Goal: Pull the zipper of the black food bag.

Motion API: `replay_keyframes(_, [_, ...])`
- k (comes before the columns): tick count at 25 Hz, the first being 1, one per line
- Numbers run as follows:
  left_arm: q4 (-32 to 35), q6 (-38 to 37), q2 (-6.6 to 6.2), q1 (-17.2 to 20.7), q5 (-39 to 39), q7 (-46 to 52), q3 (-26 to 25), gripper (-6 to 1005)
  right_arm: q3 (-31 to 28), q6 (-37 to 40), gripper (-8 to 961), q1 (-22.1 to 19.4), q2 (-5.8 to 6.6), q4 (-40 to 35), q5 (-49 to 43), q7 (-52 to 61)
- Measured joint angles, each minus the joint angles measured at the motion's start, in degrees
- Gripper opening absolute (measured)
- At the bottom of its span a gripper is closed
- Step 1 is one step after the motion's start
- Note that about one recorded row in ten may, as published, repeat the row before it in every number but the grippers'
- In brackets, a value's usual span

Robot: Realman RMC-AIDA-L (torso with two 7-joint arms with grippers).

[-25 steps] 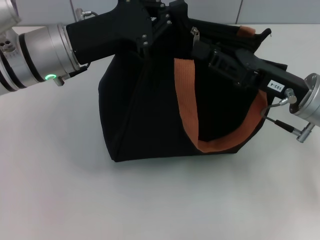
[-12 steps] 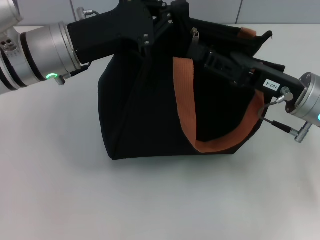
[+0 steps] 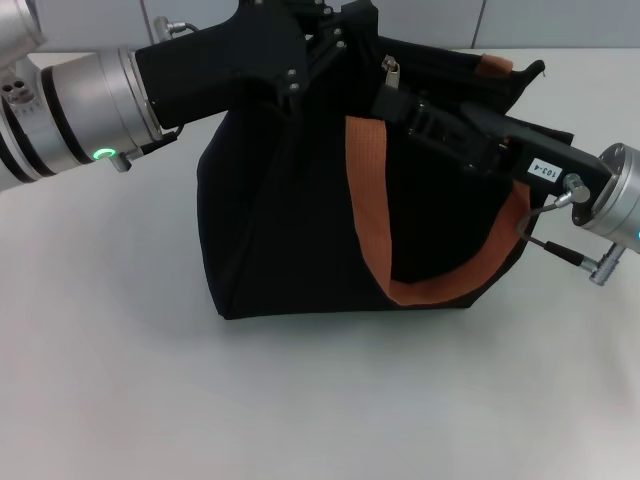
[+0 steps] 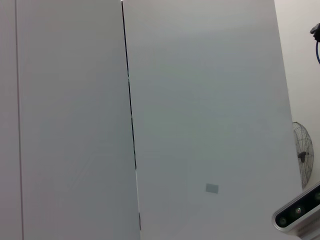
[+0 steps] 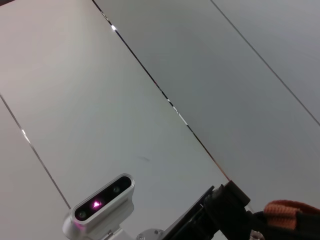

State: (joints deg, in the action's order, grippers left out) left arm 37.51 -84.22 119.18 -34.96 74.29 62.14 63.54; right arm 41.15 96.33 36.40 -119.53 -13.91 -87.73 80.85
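The black food bag (image 3: 290, 210) stands in the middle of the white table in the head view, with a brown-orange handle (image 3: 368, 190) hanging down its front. The silver zipper pull (image 3: 390, 69) stands up on the bag's upper edge. My left gripper (image 3: 328, 42) is at the bag's top left corner, shut on the raised fabric edge. My right gripper (image 3: 392, 98) reaches in from the right, its tip just below the zipper pull. The right wrist view shows only a bit of orange handle (image 5: 290, 210).
The white table (image 3: 110, 330) lies bare around the bag. A second orange handle end (image 3: 492, 64) shows at the bag's far top. The wrist views show mostly grey wall panels, a camera head (image 5: 100, 205) and a fan (image 4: 300, 155).
My right gripper has moved left along the bag's top, closer to the zipper pull. The left arm and the bag have hardly moved.
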Motion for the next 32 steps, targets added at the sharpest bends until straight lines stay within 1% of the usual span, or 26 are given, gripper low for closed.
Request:
replay_keyframes(7, [-0.31,0.03,0.00,-0.11,-0.04,-0.50,0.00,73,-0.28,-0.36,254,0.32,-0.10,0.05,0.10,0.03])
replay_keyframes(14, [-0.34,0.02,-0.01,-0.11,-0.04,-0.52,0.01,75,1.20,-1.94,105,0.82,0.12,-0.53,-0.23,2.66])
replay_keyframes(24, [-0.76,-0.02,0.00,-0.11,-0.07,-1.37,-0.07,79,0.89,-1.83,-2,0.14,0.00,-1.39,0.07,2.69])
replay_keyframes(32, [-2.82,0.14,-0.14,0.94,-1.96,-3.01,-0.68,82,0.47,-3.21,-3,-0.77,0.04,-1.48,0.41,3.05])
